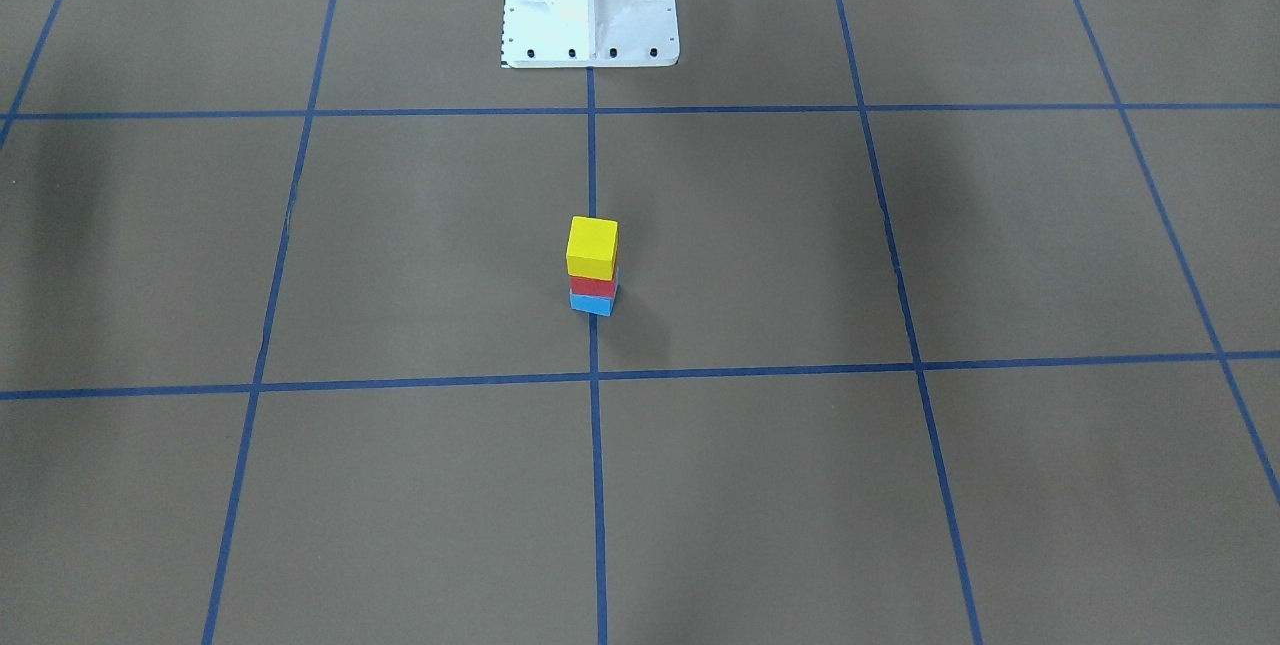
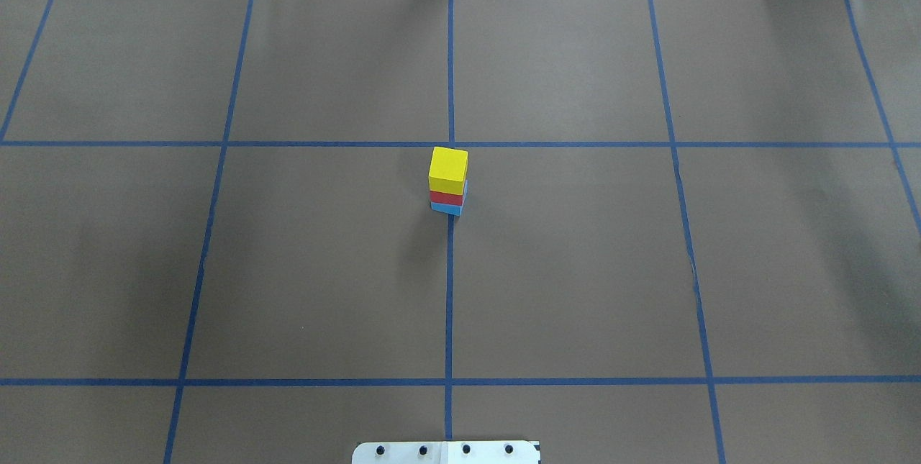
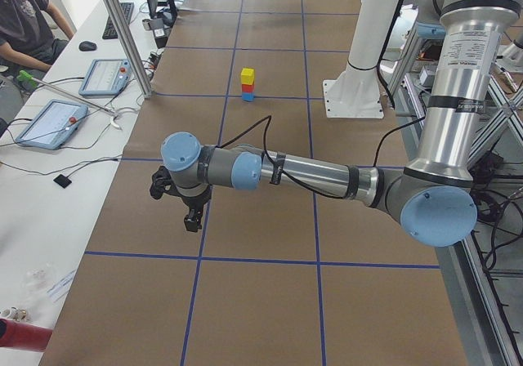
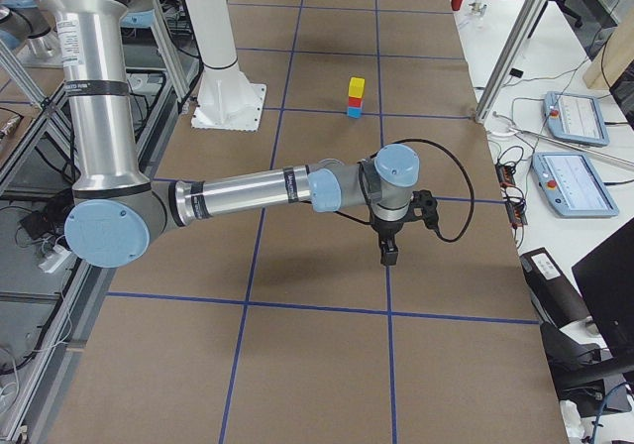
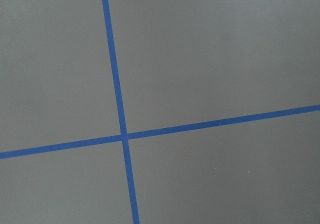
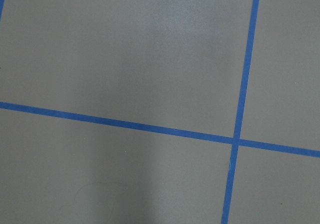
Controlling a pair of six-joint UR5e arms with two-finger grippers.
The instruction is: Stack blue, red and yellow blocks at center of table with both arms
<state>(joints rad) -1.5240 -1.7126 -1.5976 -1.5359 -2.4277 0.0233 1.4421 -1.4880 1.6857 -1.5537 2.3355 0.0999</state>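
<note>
Three blocks stand stacked at the table's middle, on the centre tape line: the yellow block on top, the red block under it, the blue block at the bottom. The same stack appears as yellow block, red block, blue block. My left gripper hangs over the table far from the stack, seen only from the side. My right gripper does likewise at the other end. I cannot tell whether either is open or shut. Both wrist views hold only table and tape.
The white bolted pedestal stands behind the stack on the robot's side. A person sits at a side bench with tablets. A metal post stands by the same bench.
</note>
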